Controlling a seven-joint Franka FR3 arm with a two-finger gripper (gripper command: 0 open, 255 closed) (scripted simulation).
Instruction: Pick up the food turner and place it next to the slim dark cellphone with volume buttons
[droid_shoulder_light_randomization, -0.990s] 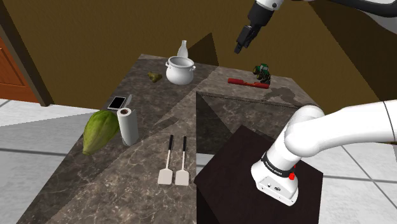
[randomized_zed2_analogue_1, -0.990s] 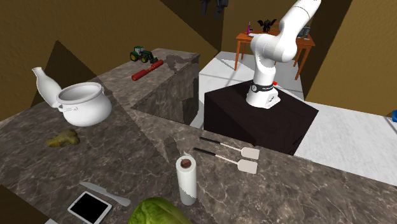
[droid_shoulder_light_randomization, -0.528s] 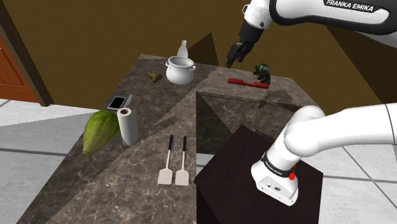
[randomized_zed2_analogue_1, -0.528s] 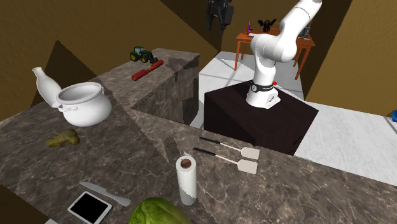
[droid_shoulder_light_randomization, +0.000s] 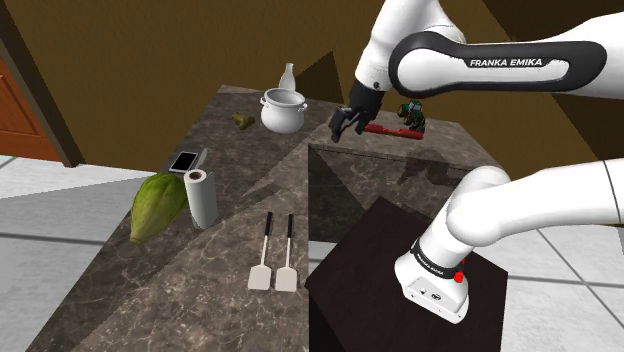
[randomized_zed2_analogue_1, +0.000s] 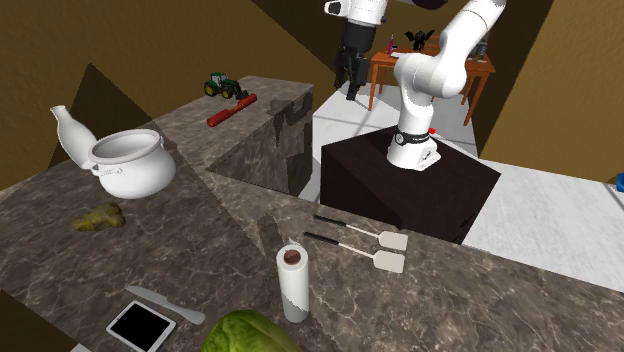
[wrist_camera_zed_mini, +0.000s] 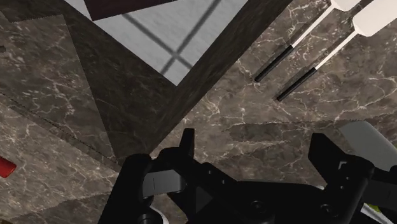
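Up near the raised far end of the dark marbled surface (droid_shoulder_light_randomization: 190, 300), the jaws hang in the air on the white arm (droid_shoulder_light_randomization: 500, 68), close to the red stick (droid_shoulder_light_randomization: 388, 128) and the toy tractor (droid_shoulder_light_randomization: 411, 112) as the shoulder view has it. Whether stone or floor lies straight beneath them I cannot tell. Wrist view: both black fingers (wrist_camera_zed_mini: 186, 145) are spread wide, with nothing between them and touching nothing.

The food turner (droid_shoulder_light_randomization: 260, 273) lies on the near part of the surface, just off the dark stand (droid_shoulder_light_randomization: 350, 295), with a second turner (droid_shoulder_light_randomization: 287, 274) alongside. The two are alike: pale flat blades toward the shoulder camera, thin shafts, black handle ends pointing away. They are parallel and near each other, not touching, and well apart from the jaws. From the wrist camera both show out beyond the fingers (blades mostly cut by the frame edge).

The cellphone (droid_shoulder_light_randomization: 184, 161) lies flat near the surface's edge on the shoulder view's left. It has a dark screen and a pale rim; the buttons are too small to make out. A grey knife (randomized_zed2_analogue_1: 165, 304) lies just beside it. Between phone and turners stand an upright paper-towel roll (droid_shoulder_light_randomization: 201, 198) and a green leafy head (droid_shoulder_light_randomization: 157, 205), close together.

Farther back are a white pot (droid_shoulder_light_randomization: 283, 110), a white bottle (droid_shoulder_light_randomization: 288, 75) behind it, and a small olive lump (droid_shoulder_light_randomization: 241, 120).
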